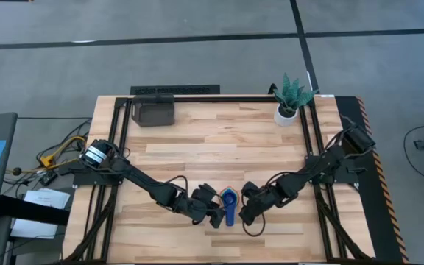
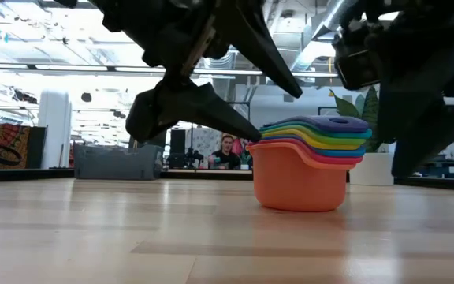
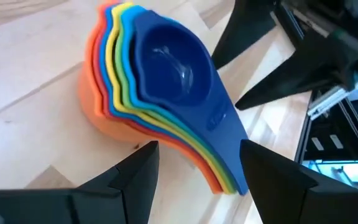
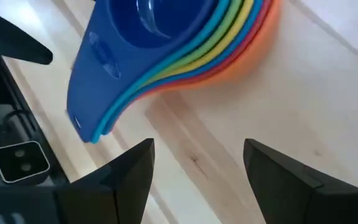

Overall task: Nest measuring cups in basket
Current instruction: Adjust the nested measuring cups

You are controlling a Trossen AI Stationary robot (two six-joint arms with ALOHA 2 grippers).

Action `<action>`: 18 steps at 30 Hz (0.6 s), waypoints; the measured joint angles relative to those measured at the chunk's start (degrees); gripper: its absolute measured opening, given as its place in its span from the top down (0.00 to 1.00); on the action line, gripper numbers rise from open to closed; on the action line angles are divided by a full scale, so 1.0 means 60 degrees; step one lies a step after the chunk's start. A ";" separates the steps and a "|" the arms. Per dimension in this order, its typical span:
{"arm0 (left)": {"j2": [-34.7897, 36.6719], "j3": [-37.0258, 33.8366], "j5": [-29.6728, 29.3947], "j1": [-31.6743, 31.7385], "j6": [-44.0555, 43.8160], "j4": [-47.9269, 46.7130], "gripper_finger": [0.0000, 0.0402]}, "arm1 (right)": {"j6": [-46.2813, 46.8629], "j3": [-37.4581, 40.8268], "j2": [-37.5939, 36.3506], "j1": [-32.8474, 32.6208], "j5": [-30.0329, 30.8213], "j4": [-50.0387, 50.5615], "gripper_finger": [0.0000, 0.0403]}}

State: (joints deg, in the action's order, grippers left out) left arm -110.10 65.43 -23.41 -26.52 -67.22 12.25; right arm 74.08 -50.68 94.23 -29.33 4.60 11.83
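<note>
The measuring cups (image 1: 229, 200) stand nested in one stack near the table's front middle. The orange outer cup (image 2: 299, 180) rests on the wood by its base, and the dark blue one (image 3: 166, 62) lies innermost on top. Their stacked handles (image 3: 225, 149) point toward the near edge. My left gripper (image 1: 216, 215) is open just left of the stack, with its fingers (image 3: 132, 171) on either side of the handles' end and no touch showing. My right gripper (image 1: 247, 213) is open just right of the stack, over bare wood (image 4: 197, 155). The basket (image 1: 153, 110) sits at the far left.
A white pot with a green plant (image 1: 289, 99) stands at the far right corner. Black frame rails (image 1: 120, 132) run along the table's left, right and far sides. Bare wood lies between the stack and the basket. People show in the room beyond the table (image 2: 227, 150).
</note>
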 joint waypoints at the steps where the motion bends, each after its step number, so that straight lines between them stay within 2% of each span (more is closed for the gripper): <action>1: 0.0000 0.0000 0.0096 0.0017 -0.0015 -0.0009 0.47 | 0.0000 0.0000 0.0030 0.0028 0.0009 -0.0070 0.33; 8: 0.0000 0.0091 0.0957 -0.0008 -0.0333 -0.0477 0.47 | 0.0091 -0.0004 0.0132 0.0322 0.0220 -0.0291 0.33; 18: 0.0000 0.0098 0.1037 -0.0026 -0.1062 -0.0888 0.47 | -0.0382 -0.0004 0.0129 0.0954 0.0234 -0.1098 0.33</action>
State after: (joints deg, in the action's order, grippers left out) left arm -110.10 66.01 -17.19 -26.68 -73.59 6.92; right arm 71.79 -50.70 95.00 -23.60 6.00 5.24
